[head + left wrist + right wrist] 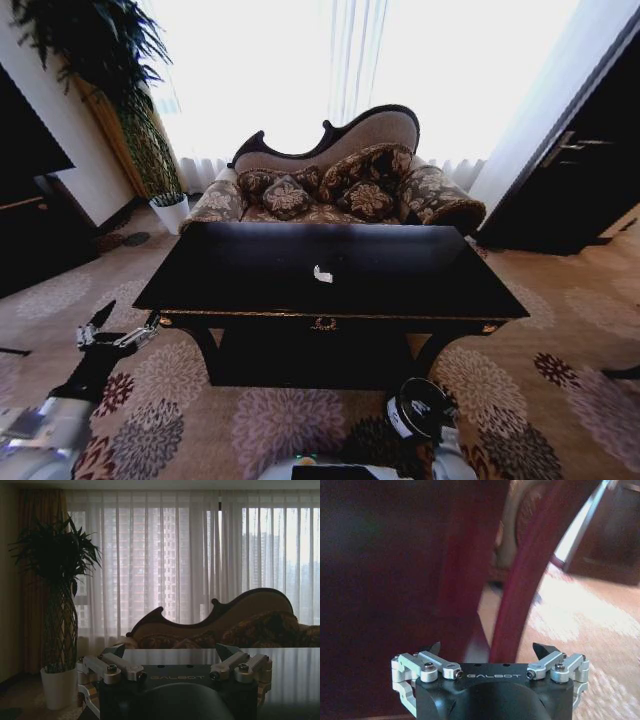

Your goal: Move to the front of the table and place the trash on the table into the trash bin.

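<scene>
The counter [400, 270], a long glossy black top with gold edge trim and a gold centre emblem, is seen from the head view directly ahead, with a patterned sofa [340, 185] behind it. 1 small white paper wad [322, 274] is seen lying near the middle of the counter top, well apart from both sets of jaws. The trash bin [418, 408], a small black cylinder with a pale rim and a white side label, is seen standing on the flowered carpet [540, 400] in front of the counter, near its right front leg. The left gripper [117, 332] is held low beside the counter's left front corner, above the carpet, with its jaws apart and nothing between them; the paper wad lies ahead of it and toward the robot's right. In the left wrist view the same gripper [172, 655] is shown with both jaws spread wide, pointed across the counter top toward the sofa and the curtained window [200, 555], with a potted plant [57, 605] off to one side. In the right wrist view the right gripper [490, 652] is shown with jaws apart and empty, close before a curved dark red leg [530, 570] and dark panel, apparently of the counter.
</scene>
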You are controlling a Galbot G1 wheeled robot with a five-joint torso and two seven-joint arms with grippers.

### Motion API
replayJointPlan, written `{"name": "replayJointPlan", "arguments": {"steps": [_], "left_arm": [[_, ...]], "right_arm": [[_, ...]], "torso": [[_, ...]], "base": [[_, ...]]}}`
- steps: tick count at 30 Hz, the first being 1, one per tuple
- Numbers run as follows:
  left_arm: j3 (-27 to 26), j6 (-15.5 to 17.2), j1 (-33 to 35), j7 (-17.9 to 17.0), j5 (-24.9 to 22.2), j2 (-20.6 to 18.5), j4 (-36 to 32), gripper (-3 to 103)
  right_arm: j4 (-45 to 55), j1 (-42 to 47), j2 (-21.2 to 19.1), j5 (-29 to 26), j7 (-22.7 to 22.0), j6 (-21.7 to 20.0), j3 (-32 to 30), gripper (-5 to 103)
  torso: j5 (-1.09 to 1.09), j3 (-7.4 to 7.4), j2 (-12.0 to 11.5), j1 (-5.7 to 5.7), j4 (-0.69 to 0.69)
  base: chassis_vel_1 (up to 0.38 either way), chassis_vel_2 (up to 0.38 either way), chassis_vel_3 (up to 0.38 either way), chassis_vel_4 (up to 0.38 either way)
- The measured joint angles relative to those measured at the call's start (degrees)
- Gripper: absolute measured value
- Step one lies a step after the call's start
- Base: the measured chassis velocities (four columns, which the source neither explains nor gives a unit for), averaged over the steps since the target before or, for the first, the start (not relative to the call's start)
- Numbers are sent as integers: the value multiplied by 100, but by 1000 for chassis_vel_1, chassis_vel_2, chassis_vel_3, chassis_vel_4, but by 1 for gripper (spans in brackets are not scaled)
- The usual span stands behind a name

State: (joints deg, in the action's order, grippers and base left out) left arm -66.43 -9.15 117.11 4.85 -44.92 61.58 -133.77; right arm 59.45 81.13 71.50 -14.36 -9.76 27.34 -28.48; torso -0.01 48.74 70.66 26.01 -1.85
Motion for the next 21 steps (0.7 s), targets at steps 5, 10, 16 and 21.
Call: {"name": "replayJointPlan", "arguments": {"steps": [5,10,16,21], "left_arm": [[0,0,0,0,0,0,0,100],[0,0,0,0,0,0,0,100],[0,0,0,0,0,0,0,100],[0,0,0,0,0,0,0,100]], "right_arm": [[1024,909,181,-172,163,279,-174,100],[1971,1696,363,-536,363,184,-295,100],[3468,2673,650,-916,492,182,-599,100],[4516,3405,828,-1079,664,278,-922,100]], "torso": [[0,0,0,0,-1],[-1,0,0,0,-2],[0,0,0,-1,0],[-1,0,0,0,-1]], "base": [[0,0,0,0],[0,0,0,0],[0,0,0,0],[0,0,0,0]]}}
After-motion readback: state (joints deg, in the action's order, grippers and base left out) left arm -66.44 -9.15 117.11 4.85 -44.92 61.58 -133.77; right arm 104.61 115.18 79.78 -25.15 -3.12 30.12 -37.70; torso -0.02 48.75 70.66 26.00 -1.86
